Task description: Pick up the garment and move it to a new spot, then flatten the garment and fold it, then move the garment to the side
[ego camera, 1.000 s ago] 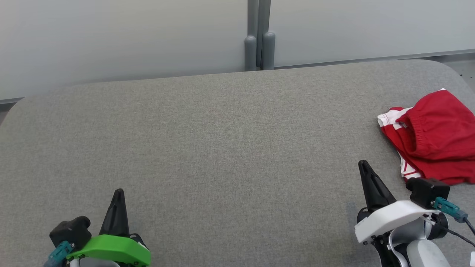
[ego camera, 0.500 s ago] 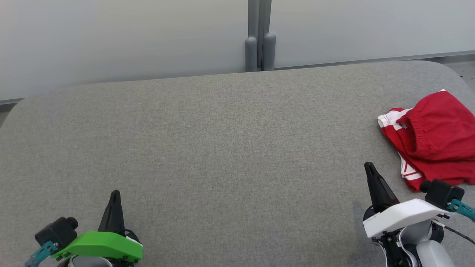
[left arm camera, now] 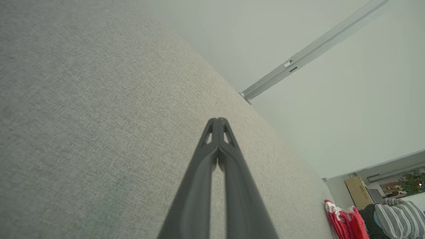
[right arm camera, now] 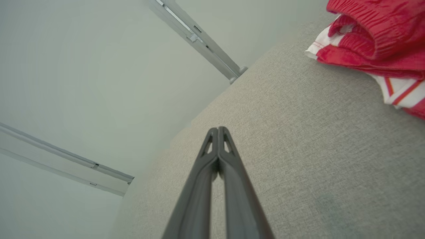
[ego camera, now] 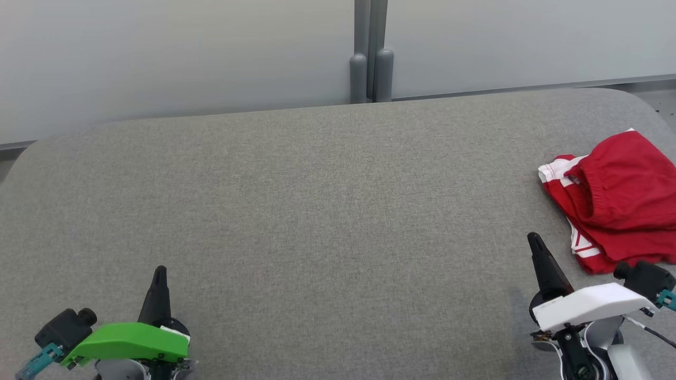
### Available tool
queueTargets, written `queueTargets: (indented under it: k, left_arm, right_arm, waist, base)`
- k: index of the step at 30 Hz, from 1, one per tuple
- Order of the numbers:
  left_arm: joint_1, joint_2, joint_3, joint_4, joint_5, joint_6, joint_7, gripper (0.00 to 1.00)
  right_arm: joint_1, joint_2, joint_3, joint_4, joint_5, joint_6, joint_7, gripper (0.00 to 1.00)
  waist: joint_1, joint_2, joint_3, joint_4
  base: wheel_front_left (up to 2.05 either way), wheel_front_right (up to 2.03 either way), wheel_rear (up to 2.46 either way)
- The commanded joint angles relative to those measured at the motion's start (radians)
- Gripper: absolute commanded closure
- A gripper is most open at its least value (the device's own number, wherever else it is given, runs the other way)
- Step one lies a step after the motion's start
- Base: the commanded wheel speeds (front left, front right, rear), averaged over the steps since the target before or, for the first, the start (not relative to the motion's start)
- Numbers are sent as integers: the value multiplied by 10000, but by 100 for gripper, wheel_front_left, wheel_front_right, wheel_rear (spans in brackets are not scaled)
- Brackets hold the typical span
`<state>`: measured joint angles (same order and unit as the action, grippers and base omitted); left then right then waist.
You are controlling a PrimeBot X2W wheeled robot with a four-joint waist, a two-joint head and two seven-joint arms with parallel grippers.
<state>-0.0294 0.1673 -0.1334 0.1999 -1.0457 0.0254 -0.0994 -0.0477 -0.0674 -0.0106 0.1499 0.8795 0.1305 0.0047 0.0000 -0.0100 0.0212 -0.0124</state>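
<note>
Here the red-and-white garment [ego camera: 618, 200] lay folded at the right edge of the grey bench [ego camera: 327, 211]. The right end effector [ego camera: 533, 238] stood near it, closed tight and empty. The left end effector [ego camera: 159, 272], likewise closed and empty, was well apart from it.
</note>
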Motion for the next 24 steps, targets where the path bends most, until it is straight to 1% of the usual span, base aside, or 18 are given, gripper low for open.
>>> queueTargets:
  k: [1, 18, 24]
  left_arm:
    - [-309, -70, 247, -72, -548, -181, 149, 100]
    - [-419, -340, 759, 11, -2029, -567, 617, 100]
    - [-446, -409, 903, 34, -2427, -668, 742, 100]
  right_arm:
    - [-243, -71, -80, -33, 726, 4, 73, 100]
    - [-287, -134, -243, 162, 2708, 4, 270, 100]
    - [-296, -150, -285, 216, 3227, 4, 317, 100]
  waist:
    - [0, 36, -11, 7]
    - [0, 50, -54, 32]
    - [0, 54, -66, 39]
  base:
    - [0, 0, 0]
    - [0, 0, 0]
    - [0, 0, 0]
